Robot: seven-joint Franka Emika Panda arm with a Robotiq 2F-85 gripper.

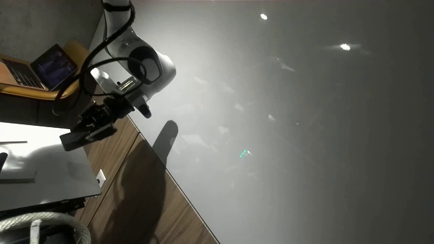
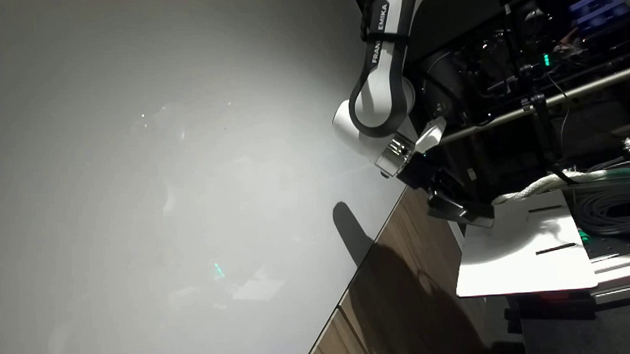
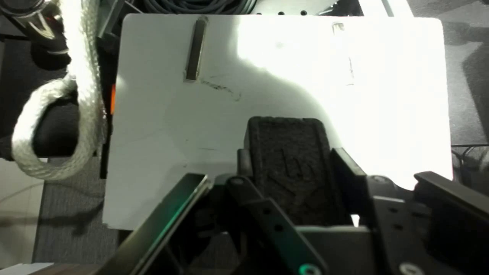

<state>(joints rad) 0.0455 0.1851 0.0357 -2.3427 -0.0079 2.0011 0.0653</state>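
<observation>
My gripper (image 3: pixel 293 164) is shut on a dark grey felt-like block (image 3: pixel 286 141), with one finger on each side of it. The block has a rounded far end and scratched lines on its top face. In both exterior views the gripper (image 1: pixel 98 127) (image 2: pixel 446 198) points down and outward, with the block (image 1: pixel 73 139) (image 2: pixel 476 215) at its tip. A white plate (image 3: pixel 160 133) with two slots lies beneath the block in the wrist view. The plate also shows in both exterior views (image 1: pixel 51 189) (image 2: pixel 510 269). The gap between block and plate is hard to judge.
A large glossy grey-white panel (image 1: pixel 271 189) (image 2: pixel 135 206) stands beside the arm, above wood panelling (image 1: pixel 183 220) with an outlet (image 1: pixel 101 178). A white rope (image 3: pixel 84 114) loops beside the plate. A laptop (image 1: pixel 54 67) sits on a yellow chair (image 1: pixel 40 95). Coiled cable (image 2: pixel 617 211) lies behind the plate.
</observation>
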